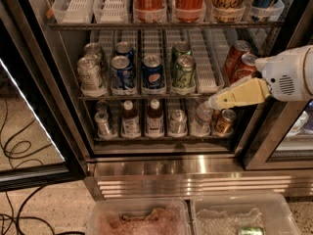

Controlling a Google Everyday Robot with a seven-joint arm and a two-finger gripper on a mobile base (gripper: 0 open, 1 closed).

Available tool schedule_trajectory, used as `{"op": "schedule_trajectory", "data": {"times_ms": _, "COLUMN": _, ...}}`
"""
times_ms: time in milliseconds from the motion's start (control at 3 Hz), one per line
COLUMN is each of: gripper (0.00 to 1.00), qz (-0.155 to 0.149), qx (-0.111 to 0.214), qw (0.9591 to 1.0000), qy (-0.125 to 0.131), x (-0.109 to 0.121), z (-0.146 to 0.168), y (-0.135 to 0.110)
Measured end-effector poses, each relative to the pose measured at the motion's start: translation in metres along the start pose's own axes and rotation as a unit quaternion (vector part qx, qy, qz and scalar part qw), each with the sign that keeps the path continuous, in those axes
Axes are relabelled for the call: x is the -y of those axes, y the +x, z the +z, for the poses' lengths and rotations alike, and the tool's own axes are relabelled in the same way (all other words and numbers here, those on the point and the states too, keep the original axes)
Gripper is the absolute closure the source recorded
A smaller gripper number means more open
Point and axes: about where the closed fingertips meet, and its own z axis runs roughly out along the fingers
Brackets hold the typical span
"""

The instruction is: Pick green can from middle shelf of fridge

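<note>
The fridge (161, 168) stands open with three racks showing. On the middle shelf (210, 86) a green can (184, 72) with pale label marks stands at the front of its lane, and a second green can (179, 50) stands right behind it. My gripper (215, 102), cream-coloured on a white arm, reaches in from the right. Its tip is at the shelf's front rail, to the right of and a little below the front green can, apart from it, with nothing seen in its grasp.
Blue Pepsi cans (152, 73) and silver cans (90, 75) stand left of the green cans, and red cans (238, 58) at the right. Small bottles (154, 117) and cans fill the lower rack, tall cans (190, 1) the top one. The glass door (29, 126) hangs open at left. Plastic bins (139, 218) lie below.
</note>
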Motion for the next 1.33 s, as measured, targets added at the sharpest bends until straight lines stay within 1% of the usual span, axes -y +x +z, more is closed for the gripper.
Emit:
{"op": "schedule_trajectory", "data": {"times_ms": 333, "gripper": 0.00, "qz": 0.000, "qx": -0.001, "qw": 1.0000, "qy": -0.001, "x": 0.000, "z": 0.000, "y": 0.000}}
{"op": "schedule_trajectory", "data": {"times_ms": 667, "gripper": 0.00, "qz": 0.010, "qx": -0.005, "qw": 0.9999, "qy": -0.006, "x": -0.009, "z": 0.013, "y": 0.004}}
{"op": "schedule_trajectory", "data": {"times_ms": 1000, "gripper": 0.00, "qz": 0.045, "qx": 0.006, "qw": 0.9990, "qy": 0.003, "x": -0.031, "z": 0.031, "y": 0.006}}
{"op": "schedule_trajectory", "data": {"times_ms": 1333, "gripper": 0.00, "qz": 0.051, "qx": 0.019, "qw": 0.9982, "qy": 0.025, "x": -0.025, "z": 0.037, "y": 0.004}}
